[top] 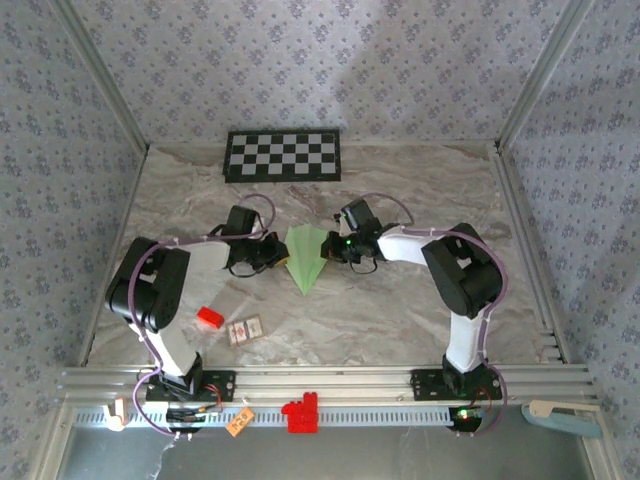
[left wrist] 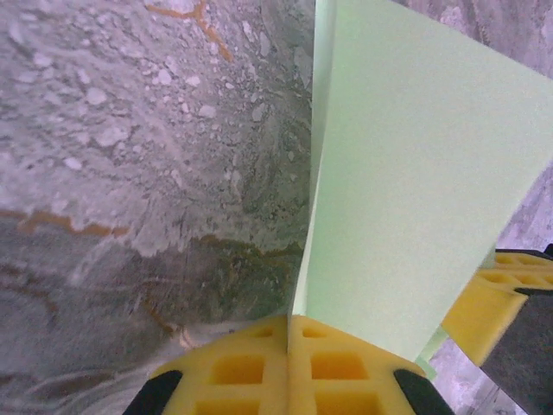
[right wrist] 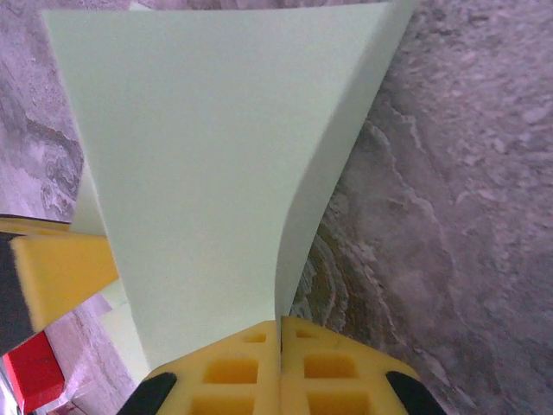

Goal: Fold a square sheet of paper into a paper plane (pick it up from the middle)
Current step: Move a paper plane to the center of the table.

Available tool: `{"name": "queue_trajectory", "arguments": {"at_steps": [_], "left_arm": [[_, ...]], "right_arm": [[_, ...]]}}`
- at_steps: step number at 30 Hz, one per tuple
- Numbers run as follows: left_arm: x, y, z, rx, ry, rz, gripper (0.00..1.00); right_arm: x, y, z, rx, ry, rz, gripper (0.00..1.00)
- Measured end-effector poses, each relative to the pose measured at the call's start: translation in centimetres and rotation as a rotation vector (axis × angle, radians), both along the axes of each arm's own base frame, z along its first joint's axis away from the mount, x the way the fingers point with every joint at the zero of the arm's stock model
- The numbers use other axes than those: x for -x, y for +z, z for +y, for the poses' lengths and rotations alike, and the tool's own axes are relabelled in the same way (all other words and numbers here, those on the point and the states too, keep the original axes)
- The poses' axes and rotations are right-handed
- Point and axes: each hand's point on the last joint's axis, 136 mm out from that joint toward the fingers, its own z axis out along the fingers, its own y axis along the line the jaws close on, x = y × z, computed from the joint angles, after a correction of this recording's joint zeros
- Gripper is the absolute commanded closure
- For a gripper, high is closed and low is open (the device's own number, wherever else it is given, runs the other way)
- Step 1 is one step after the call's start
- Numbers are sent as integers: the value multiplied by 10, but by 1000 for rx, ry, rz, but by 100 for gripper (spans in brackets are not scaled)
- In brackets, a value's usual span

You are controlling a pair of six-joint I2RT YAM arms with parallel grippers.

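The left end effector (top: 276, 256) and right end effector (top: 334, 247) grip the paper plane (top: 305, 258) from opposite sides.

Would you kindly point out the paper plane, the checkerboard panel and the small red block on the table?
paper plane (top: 305, 257), top external view, middle of its green body.
checkerboard panel (top: 283, 155), top external view, centre of its chequered face.
small red block (top: 209, 318), top external view, its top face.
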Motion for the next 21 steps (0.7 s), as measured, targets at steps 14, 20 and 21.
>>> {"name": "queue_trajectory", "arguments": {"at_steps": [14, 20, 21], "left_arm": [[9, 0, 10, -39, 29, 19, 62], [17, 31, 5, -14, 21, -60, 66], [22, 31, 2, -8, 13, -60, 67]], "right_arm": [[-3, 3, 2, -26, -14, -1, 93], [-2, 3, 2, -24, -14, 1, 92], [-2, 3, 2, -24, -14, 1, 93]]}}
